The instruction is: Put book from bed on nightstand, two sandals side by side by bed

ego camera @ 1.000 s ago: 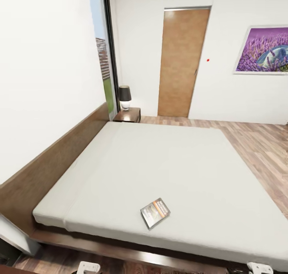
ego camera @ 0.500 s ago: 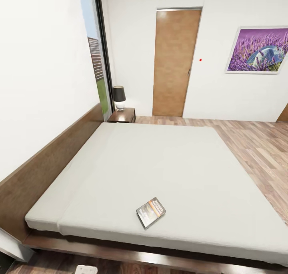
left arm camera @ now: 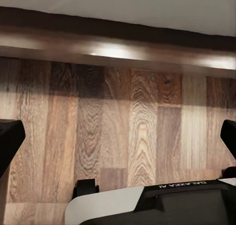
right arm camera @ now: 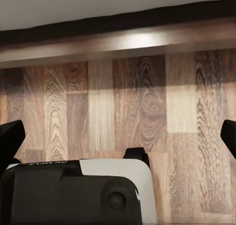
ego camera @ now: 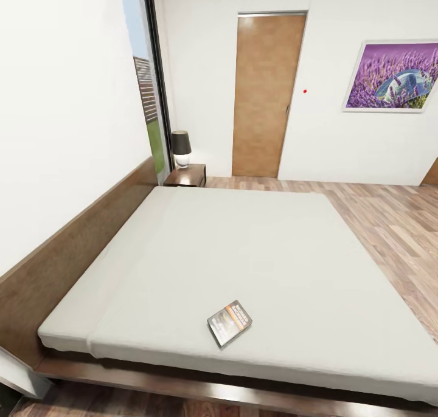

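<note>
— Where do we see the book (ego camera: pixel 229 323)?

— Flat on the bed (ego camera: pixel 243 253), near its front edge, long axis slanting toward the far right corner (cover up).

— Our claws?

— Left gripper (left arm camera: pixel 118 141) and right gripper (right arm camera: pixel 118 141) both spread wide over bare floor (left arm camera: pixel 123 136), the bed frame (right arm camera: pixel 123 40) just ahead of each.

The mattress (ego camera: pixel 255 253) looks like smooth matt cloth. The bed frame (ego camera: pixel 182 388) is glossy dark wood catching light; the headboard (ego camera: pixel 73 253) is matt brown wood. The floor (left arm camera: pixel 118 131) is grained wood planks. The book (ego camera: pixel 229 323) has a slightly glossy paper cover.
</note>
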Controlling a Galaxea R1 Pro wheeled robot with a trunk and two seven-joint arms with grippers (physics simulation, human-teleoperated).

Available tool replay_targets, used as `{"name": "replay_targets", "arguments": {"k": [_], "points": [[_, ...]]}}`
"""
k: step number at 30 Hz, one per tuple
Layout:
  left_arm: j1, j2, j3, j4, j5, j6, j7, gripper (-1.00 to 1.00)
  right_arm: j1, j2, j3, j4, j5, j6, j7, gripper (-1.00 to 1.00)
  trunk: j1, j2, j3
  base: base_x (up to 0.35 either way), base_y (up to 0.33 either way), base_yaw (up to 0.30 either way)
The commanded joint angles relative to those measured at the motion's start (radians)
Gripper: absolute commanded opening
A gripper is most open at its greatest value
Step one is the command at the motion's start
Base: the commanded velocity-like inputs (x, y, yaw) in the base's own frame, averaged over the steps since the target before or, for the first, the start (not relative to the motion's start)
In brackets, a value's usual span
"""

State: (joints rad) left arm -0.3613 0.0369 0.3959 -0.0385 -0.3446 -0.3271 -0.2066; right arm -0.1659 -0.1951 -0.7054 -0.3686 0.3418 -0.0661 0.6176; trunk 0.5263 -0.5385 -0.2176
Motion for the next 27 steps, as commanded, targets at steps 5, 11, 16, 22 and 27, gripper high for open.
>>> {"name": "replay_targets", "arguments": {"k": [5,11,16,22,27], "points": [[-0.001,0.000,0.008,0.000,-0.007,-0.003,-0.005,1.00,-0.001,0.000,-0.008,0.014,0.011,-0.007,0.005,1.00,0.000,-0.001,-0.002,0.000,0.000,0.000],[-0.001,0.002,0.008,-0.003,-0.008,-0.004,-0.030,1.00,-0.001,0.000,-0.008,0.015,0.011,-0.016,0.004,1.00,0.000,-0.001,-0.002,0.000,0.000,0.000],[-0.001,0.036,0.011,-0.148,-0.005,0.008,-0.347,1.00,-0.001,0.000,-0.008,0.014,0.011,-0.018,0.004,1.00,0.000,-0.001,-0.002,0.000,0.000,0.000],[0.000,0.039,0.008,-0.545,0.006,0.335,-0.560,1.00,-0.001,0.000,-0.008,0.015,0.012,-0.020,0.002,1.00,0.000,-0.001,-0.002,0.000,0.000,0.000],[0.001,0.030,0.008,-0.949,0.006,0.621,-0.837,1.00,-0.001,0.000,-0.008,0.016,0.013,-0.021,-0.001,1.00,0.000,-0.001,-0.002,0.000,0.000,0.000]]}}
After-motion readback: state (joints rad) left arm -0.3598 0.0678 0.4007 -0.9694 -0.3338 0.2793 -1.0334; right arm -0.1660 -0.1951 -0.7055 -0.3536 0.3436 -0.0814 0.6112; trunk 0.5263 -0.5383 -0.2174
